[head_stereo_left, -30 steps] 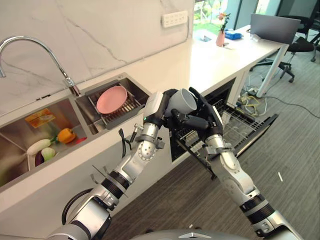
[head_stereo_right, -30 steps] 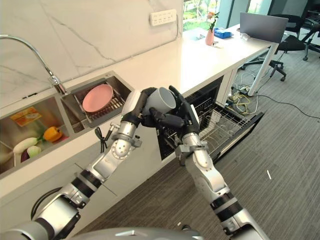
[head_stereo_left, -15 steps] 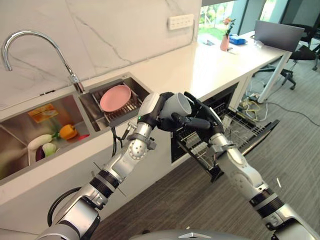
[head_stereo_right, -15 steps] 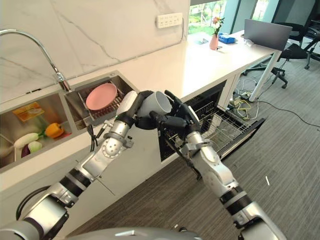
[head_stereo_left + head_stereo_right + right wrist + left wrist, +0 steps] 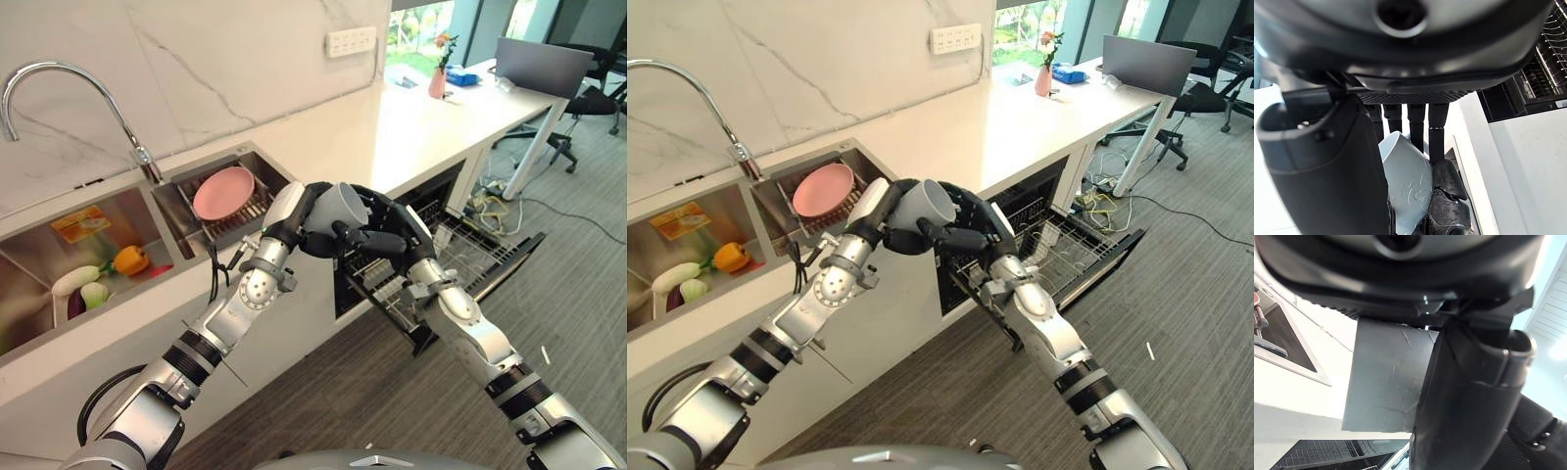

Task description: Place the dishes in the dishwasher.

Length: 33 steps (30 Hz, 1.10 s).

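Compared with the frame a second earlier, the two hands and the cup have edged a little toward the sink side and the right hand has closed in more tightly against the cup, though part of that shift comes from the head camera turning. The grey cup is held in the air above the front edge of the white counter, between both hands, tilted with its open mouth facing sideways to the right. The left hand grips it from the sink side, fingers curled round its body; in the left wrist view the cup's grey wall sits right against the dark thumb. The right hand reaches in from the other side, thumb and fingers wrapped against the cup's side and rim; the right wrist view shows the pale cup lodged between its thumb and the row of fingers, touching the left hand's dark fingers as well.

Below and to the right of the hands, the dishwasher stands open with its wire rack pulled out over the lowered door. Well apart on the left, a pink plate lies on a drying rack in the sink, beside a compartment holding vegetables, under a curved tap.
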Tool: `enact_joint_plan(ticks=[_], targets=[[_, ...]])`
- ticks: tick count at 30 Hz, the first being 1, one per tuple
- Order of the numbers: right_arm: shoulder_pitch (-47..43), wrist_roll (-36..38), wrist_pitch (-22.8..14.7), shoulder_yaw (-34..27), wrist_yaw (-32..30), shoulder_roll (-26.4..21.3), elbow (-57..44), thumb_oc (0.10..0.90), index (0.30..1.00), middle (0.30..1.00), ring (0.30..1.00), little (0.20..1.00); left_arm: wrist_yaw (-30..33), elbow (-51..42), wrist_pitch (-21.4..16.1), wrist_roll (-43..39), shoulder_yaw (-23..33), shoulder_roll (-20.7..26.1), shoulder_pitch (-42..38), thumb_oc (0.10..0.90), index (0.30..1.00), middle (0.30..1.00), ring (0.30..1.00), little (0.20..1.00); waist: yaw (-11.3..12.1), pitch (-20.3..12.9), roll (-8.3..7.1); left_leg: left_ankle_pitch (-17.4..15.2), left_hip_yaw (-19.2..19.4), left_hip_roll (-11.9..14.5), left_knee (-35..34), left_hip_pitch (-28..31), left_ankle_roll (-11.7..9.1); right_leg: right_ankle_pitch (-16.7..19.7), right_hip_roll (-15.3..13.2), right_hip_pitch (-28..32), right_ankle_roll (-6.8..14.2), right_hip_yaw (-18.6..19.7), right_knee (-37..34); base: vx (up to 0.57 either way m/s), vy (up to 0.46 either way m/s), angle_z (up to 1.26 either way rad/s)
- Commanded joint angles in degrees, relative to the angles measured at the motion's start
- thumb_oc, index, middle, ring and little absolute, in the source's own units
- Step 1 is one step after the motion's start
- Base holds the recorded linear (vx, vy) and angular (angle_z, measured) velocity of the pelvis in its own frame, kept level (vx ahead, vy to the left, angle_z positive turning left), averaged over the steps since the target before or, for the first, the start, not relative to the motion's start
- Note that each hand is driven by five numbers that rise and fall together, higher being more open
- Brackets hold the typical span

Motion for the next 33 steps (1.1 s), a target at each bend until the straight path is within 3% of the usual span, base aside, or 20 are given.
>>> enact_joint_plan(ticks=[1, 5, 6, 7, 33], targets=[[-15.02, 0.05, -7.40, -5.65, -2.70, 6.95, -3.34, 0.400, 0.300, 0.300, 0.300, 0.300, -3.40, -8.35, -12.33, 4.86, -11.34, -7.18, -5.39, 0.400, 0.300, 0.300, 0.300, 0.300, 0.89, -2.73, -0.30, -3.31, 3.09, 0.14, 0.54, 1.77, -0.53, -5.24, -3.01, 3.16, 5.63, 2.43, 0.97, 0.00, 0.000, 0.00], [-13.40, 0.43, -8.38, -7.47, -3.85, 8.32, -4.12, 0.400, 0.300, 0.300, 0.300, 0.300, -2.91, -8.19, -12.07, 5.19, -10.57, -6.91, -4.35, 0.400, 0.300, 0.300, 0.300, 0.300, 1.04, -2.64, -0.36, -3.35, 3.00, 0.16, 0.54, 1.85, -0.43, -5.27, -2.96, 3.14, 5.62, 2.35, 1.03, 0.00, 0.000, 0.00], [-13.36, 0.42, -8.38, -7.47, -3.85, 8.34, -4.14, 0.400, 0.300, 0.300, 0.300, 0.300, -2.92, -8.21, -12.07, 5.19, -10.58, -6.90, -4.32, 0.494, 0.441, 0.441, 0.441, 0.441, 1.04, -2.66, -0.37, -3.35, 3.00, 0.15, 0.54, 1.85, -0.43, -5.27, -2.96, 3.15, 5.62, 2.35, 1.03, 0.00, 0.000, 0.00], [-11.94, 0.17, -8.86, -8.67, -4.62, 8.87, -4.87, 0.400, 0.300, 0.300, 0.300, 0.300, -2.63, -8.21, -11.76, 5.25, -9.97, -6.81, -3.48, 0.800, 0.900, 0.900, 0.900, 0.900, 1.07, -2.69, -0.38, -3.34, 2.87, 0.13, 0.54, 1.82, -0.39, -5.31, -2.94, 3.21, 5.59, 2.35, 1.02, 0.00, 0.000, 0.00], [-1.65, 4.43, -12.56, -15.62, -9.92, 13.14, -7.62, 0.400, 0.300, 0.300, 0.300, 0.300, -0.13, -6.86, -8.22, 1.37, -3.57, -6.52, 8.28, 0.800, 0.900, 0.900, 0.900, 0.900, 2.24, -2.28, -1.15, -2.96, 1.44, 0.34, 0.54, 1.22, -0.35, -5.65, -2.29, 3.40, 4.98, 1.74, 0.80, 0.00, 0.000, 0.01]])
